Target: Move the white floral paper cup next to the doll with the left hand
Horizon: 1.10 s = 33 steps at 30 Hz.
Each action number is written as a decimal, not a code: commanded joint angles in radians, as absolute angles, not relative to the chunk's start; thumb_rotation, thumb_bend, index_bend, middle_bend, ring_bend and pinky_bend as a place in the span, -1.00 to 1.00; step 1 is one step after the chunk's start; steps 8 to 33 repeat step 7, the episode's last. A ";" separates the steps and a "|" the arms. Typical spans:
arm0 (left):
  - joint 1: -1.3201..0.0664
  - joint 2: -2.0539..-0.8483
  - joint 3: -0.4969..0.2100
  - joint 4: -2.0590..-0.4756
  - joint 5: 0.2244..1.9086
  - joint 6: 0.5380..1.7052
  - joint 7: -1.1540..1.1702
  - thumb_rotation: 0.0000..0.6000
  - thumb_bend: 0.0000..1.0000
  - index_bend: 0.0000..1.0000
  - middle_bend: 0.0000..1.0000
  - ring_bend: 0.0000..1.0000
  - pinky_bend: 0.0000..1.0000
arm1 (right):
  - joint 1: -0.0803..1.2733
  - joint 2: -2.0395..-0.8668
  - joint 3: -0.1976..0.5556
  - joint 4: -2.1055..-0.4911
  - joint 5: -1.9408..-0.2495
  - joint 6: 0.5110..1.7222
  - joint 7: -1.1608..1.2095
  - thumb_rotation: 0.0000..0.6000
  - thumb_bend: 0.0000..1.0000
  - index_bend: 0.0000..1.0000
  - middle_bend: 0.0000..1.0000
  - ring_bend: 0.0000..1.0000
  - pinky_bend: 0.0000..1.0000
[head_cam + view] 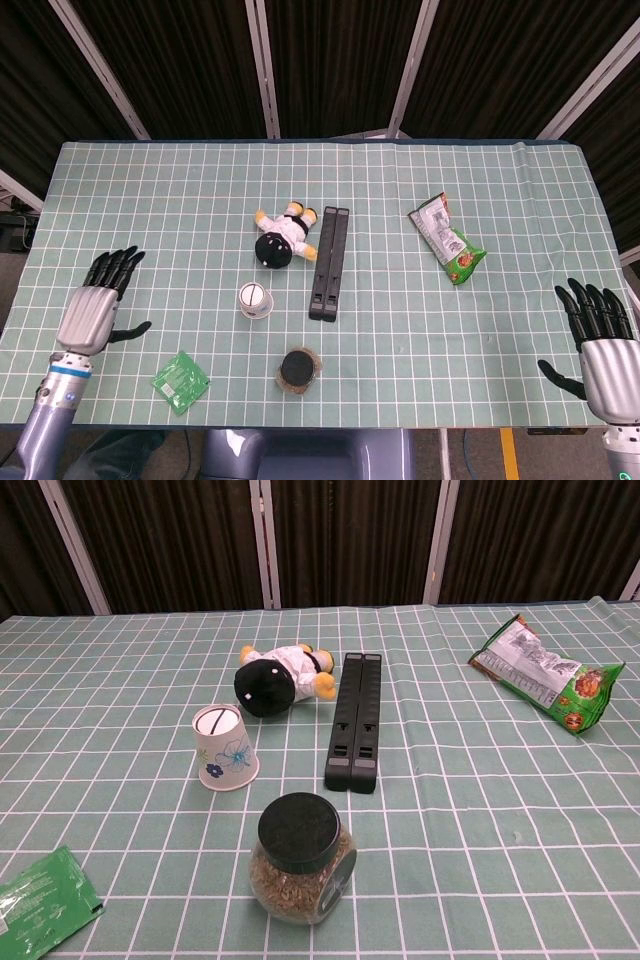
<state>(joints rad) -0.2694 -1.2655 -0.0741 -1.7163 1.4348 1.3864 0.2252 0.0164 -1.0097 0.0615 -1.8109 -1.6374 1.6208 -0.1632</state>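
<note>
Cup standing free beside doll, both robot hands clear

White floral paper cup (254, 299) stands upside down on the desk (150, 200), base up, just near-left of the doll (279, 236); small gap between the two, not touching. Chest view shows blue flower print on the cup wall. Doll lies on its side, black head toward the cup, white body and yellow feet toward the far right.

Left robot hand (96, 306) sits at the near left edge of the desk, well apart from the cup, fingers spread wide, holding nothing. It shows in the head view only. Right robot hand (600, 347) is at the near right corner, fingers also spread, empty.

Other items:
- black folded stand (329, 262), long, lying just right of the doll, running near to far
- jar with black lid (298, 370), near of the cup, filled with brownish grain
- green packet (180, 380), flat, near left, between the left robot hand and the jar
- green snack bag (446, 240), far right, well apart from the rest
</note>
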 commanded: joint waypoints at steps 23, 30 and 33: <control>-0.132 -1.152 -0.010 -1.805 1.481 1.564 0.331 1.00 -1.00 -1.00 -1.00 -1.00 -1.00 | 0.015 -1.010 0.057 -1.820 -1.653 1.623 -0.174 1.00 -1.00 -1.00 -1.00 -1.00 -1.00; -0.132 -1.152 -0.010 -1.805 1.481 1.564 0.331 1.00 -1.00 -1.00 -1.00 -1.00 -1.00 | 0.015 -1.010 0.057 -1.820 -1.653 1.623 -0.174 1.00 -1.00 -1.00 -1.00 -1.00 -1.00; -0.132 -1.152 -0.010 -1.805 1.481 1.564 0.331 1.00 -1.00 -1.00 -1.00 -1.00 -1.00 | 0.015 -1.010 0.057 -1.820 -1.653 1.623 -0.174 1.00 -1.00 -1.00 -1.00 -1.00 -1.00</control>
